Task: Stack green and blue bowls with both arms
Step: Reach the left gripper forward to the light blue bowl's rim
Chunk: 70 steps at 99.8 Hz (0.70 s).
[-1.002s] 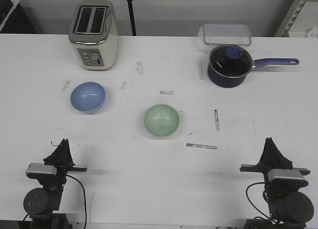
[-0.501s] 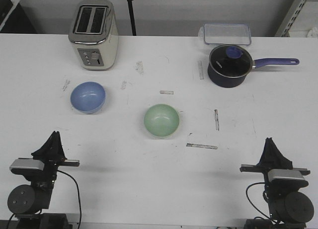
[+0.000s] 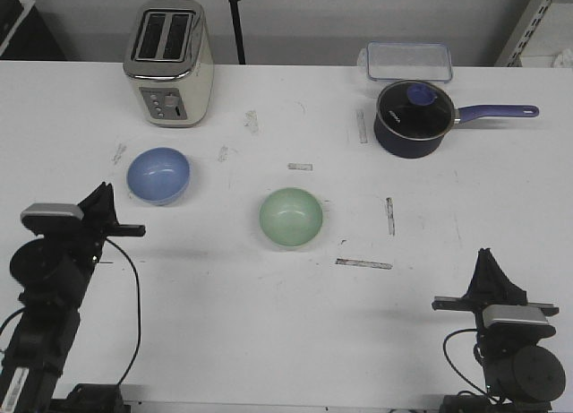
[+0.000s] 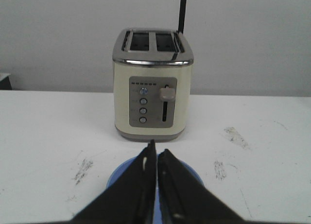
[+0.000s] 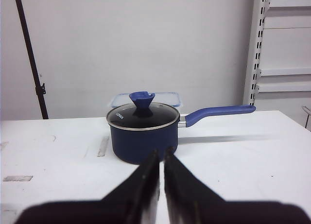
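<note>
A white table, scuffed and marked with strips of tape, runs back to a pale wall. The left gripper is raised over the table's left side, its two black fingers pressed together with only a thin slit between them, holding nothing. The blue bowl sits just ahead of its tips and slightly to their right; in the left wrist view the bowl's rim shows behind the fingers. Beyond the bowl, straight ahead of this gripper, stands a cream and chrome toaster. The green bowl rests well to the right of the left gripper, near the table's middle, apart from the blue one. The right gripper is raised at the near right edge, its fingers likewise closed on nothing. Far ahead of it and a little left is a navy saucepan with a glass lid, its handle pointing right, and a clear container lies just behind the pan.
</note>
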Available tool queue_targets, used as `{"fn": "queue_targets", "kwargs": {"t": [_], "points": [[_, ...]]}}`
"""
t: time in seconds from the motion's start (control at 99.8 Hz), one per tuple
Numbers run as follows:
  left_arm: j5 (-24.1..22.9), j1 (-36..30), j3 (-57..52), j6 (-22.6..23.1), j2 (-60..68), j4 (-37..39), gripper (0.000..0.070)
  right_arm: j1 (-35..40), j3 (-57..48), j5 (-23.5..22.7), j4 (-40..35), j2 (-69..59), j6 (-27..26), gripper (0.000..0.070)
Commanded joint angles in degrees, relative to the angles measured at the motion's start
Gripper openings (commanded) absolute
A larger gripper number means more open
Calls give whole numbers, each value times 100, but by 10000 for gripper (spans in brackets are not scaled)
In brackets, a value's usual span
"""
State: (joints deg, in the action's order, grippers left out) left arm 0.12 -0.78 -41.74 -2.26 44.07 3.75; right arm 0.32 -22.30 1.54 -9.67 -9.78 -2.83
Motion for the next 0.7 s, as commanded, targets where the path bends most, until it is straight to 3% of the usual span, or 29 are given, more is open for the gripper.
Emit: {"fn": "queue_targets", "kwargs": {"t": [0.0,0.18,0.441,0.561,0.691], "points": [[-13,-37,-247,4,374,20,1,0,-9,0,66,9,-13,9],[-13,-28,-1075,-125,1486,-638,1,0,-9,0,66,9,-13,9],[39,120,-2557,-938,3073,-2608,1,0,-9,0,66,9,-13,9],[232,337,-3209,-975,3733,-3414,1,0,-9,0,66,9,-13,9],[588,601,-3748,-1217,4266,-3766,1,0,-9,0,66,9,-15,9]]}}
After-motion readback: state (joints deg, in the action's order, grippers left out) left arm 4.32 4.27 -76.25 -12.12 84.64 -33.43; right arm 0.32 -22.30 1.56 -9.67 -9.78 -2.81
